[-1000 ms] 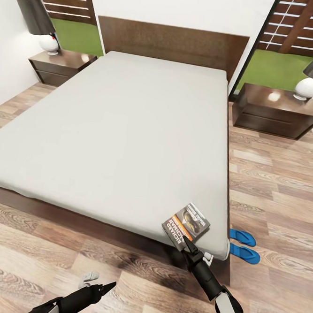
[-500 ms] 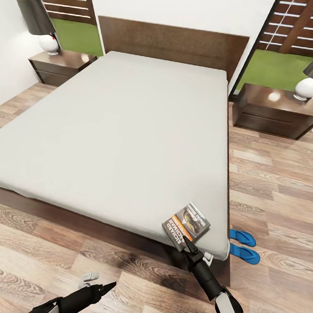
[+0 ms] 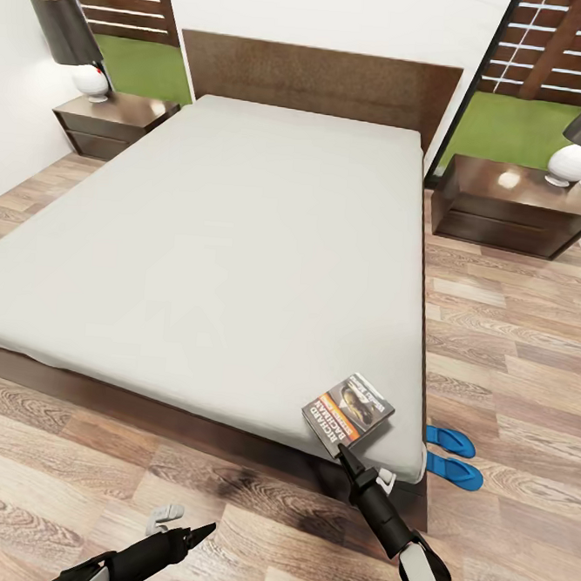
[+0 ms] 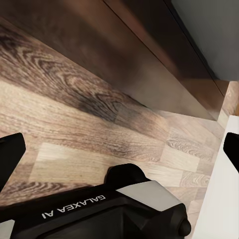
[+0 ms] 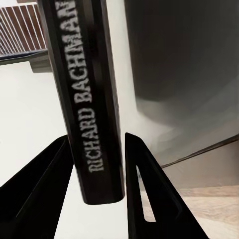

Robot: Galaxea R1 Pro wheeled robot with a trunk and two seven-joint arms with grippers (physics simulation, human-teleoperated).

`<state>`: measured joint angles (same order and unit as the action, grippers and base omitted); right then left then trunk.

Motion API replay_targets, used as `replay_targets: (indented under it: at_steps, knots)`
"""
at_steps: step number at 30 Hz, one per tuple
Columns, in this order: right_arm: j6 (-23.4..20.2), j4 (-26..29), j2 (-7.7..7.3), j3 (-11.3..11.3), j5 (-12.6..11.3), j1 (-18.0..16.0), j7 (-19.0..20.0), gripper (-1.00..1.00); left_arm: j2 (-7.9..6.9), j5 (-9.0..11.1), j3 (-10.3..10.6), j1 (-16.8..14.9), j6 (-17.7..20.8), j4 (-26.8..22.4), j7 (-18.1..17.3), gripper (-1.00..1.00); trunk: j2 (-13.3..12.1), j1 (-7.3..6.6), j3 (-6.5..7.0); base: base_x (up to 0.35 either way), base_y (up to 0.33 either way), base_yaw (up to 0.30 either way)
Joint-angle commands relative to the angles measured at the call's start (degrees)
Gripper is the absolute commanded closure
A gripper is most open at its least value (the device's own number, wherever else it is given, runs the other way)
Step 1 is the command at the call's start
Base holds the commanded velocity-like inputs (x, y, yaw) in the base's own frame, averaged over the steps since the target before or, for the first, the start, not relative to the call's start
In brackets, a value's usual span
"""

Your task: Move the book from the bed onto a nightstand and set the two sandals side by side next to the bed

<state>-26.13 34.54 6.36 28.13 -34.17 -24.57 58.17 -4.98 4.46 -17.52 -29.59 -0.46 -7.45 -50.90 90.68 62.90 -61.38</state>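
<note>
My right gripper point(image 5: 97, 169) is clamped on the book point(image 3: 348, 413): in the right wrist view its two dark fingers point(image 5: 42, 184) sit tight against either face of the volume, with the spine reading "Richard Bachman" running straight up between them. From the head camera I see the book at the near right corner of the bed point(image 3: 216, 232), cover up and tilted, its near edge pinched at the tip of the gripper point(image 3: 345, 456). It looks slightly raised off the mattress, though I cannot be sure from this angle. My right arm reaches up and forward from the lower right, forearm slanted toward that corner.

My left gripper point(image 3: 195, 532) hangs low over the wood floor in front of the bed's foot, well apart from the book. In the left wrist view its fingers point(image 4: 10, 159) stand wide apart with nothing between them, facing the dark bed frame and floorboards.

The two sandals point(image 3: 450, 456) lie side by side on the floor just beside the bed's near right corner, beyond the book.

Farther off, a nightstand point(image 3: 514, 206) with a lamp stands to the right of the headboard.
</note>
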Motion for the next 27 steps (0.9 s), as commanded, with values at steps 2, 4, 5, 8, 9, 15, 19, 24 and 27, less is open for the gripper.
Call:
replay_targets:
  at_steps: [2,4,5,8,9,15,19,24,27]
  knots:
    - [-0.5,0.0,0.06,0.3,0.0,0.0,0.1,1.0,-0.03,0.5,0.3,0.0,0.0,0.1,-0.2,-1.0,0.0,0.0,-0.03,0.0,0.0,0.0]
    - [-0.5,0.0,0.06,0.3,0.0,0.0,0.1,1.0,-0.03,0.5,0.3,0.0,0.0,0.1,-0.2,-1.0,0.0,0.0,-0.03,0.0,0.0,0.0]
    - [-0.5,0.0,0.06,0.3,0.0,0.0,0.1,1.0,-0.03,0.5,0.3,0.0,0.0,0.1,-0.2,-1.0,0.0,0.0,-0.03,0.0,0.0,0.0]
    - [-0.5,0.0,0.06,0.3,0.0,0.0,0.1,1.0,-0.03,0.5,0.3,0.0,0.0,0.0,-0.2,-1.0,-0.8,-0.44,0.33,0.0,0.0,0.0]
    - [-0.5,0.0,0.06,0.3,0.0,0.0,0.1,1.0,-0.03,0.5,0.3,0.0,0.0,0.0,-0.2,-1.0,-1.2,-0.66,0.51,0.0,0.0,0.0]
    - [-0.5,0.0,0.06,0.2,0.0,0.0,0.1,1.0,-0.03,0.5,0.3,0.0,0.0,0.0,-0.2,-1.0,-3.6,-1.98,1.59,0.0,0.0,0.0]
    - [-0.5,0.0,0.06,0.2,0.0,0.0,0.1,1.0,-0.03,0.5,0.3,0.0,0.0,0.0,-0.2,-1.0,-5.2,-2.86,2.3,0.0,0.0,0.0]
    - [-0.5,0.0,0.06,0.2,0.0,0.0,0.1,1.0,-0.03,0.5,0.3,0.0,0.0,0.0,-0.2,-1.0,-7.2,-3.96,3.2,0.0,0.0,0.0]
    - [-0.5,0.0,0.06,0.2,0.0,0.0,0.1,1.0,-0.03,0.5,0.3,0.0,0.0,0.0,-0.2,-1.0,-8.4,-4.62,3.74,0.0,0.0,0.0]
